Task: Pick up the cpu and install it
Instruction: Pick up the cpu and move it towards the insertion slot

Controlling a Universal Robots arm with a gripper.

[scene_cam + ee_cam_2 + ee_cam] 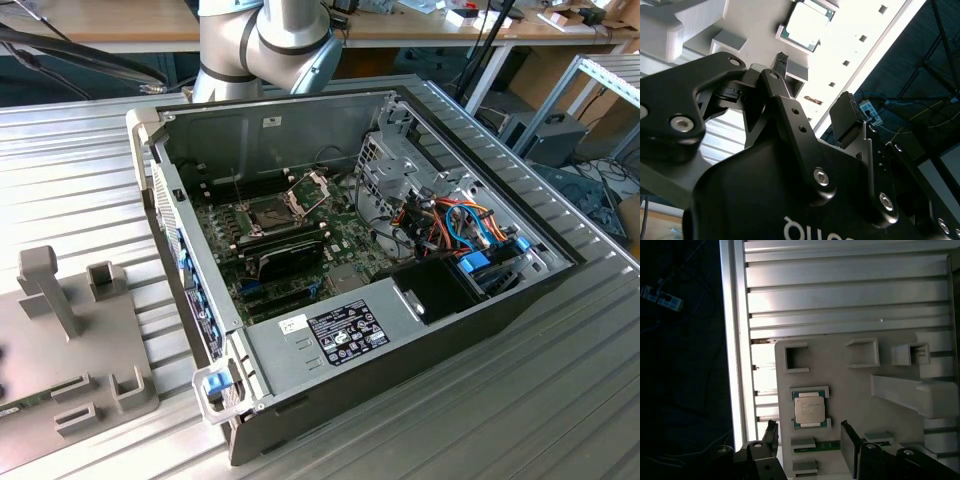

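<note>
An open computer case (270,130) lies on its side on a ribbed metal table (560,400), with the base of the robot arm (265,40) rising behind its far wall. At the edge of the table on the exterior view's left sits a grey fixture plate (30,360) with raised holders. In the first wrist view the cpu (810,410), a small square chip with a pale metal top, lies flat in a shallow framed nest on that plate (850,400), close to the plate edge that runs alongside the table's edge. It shows again in the second wrist view (807,25), seated square in the same nest. The gripper (808,430) hangs over the plate just beside the chip, its two dark fingers (850,450) partly open with nothing between them. The second wrist view shows the gripper (815,77) equally parted and empty, clear of the chip. Inside the case, the dark square socket (272,213) on the green board appears bare, and its hinged metal frame (312,186) stands tilted up beside it. Judged from this, the work is at its very start. The chip has not been grasped or lifted, and the carry to the case and the seating in the socket both remain undone.
</note>
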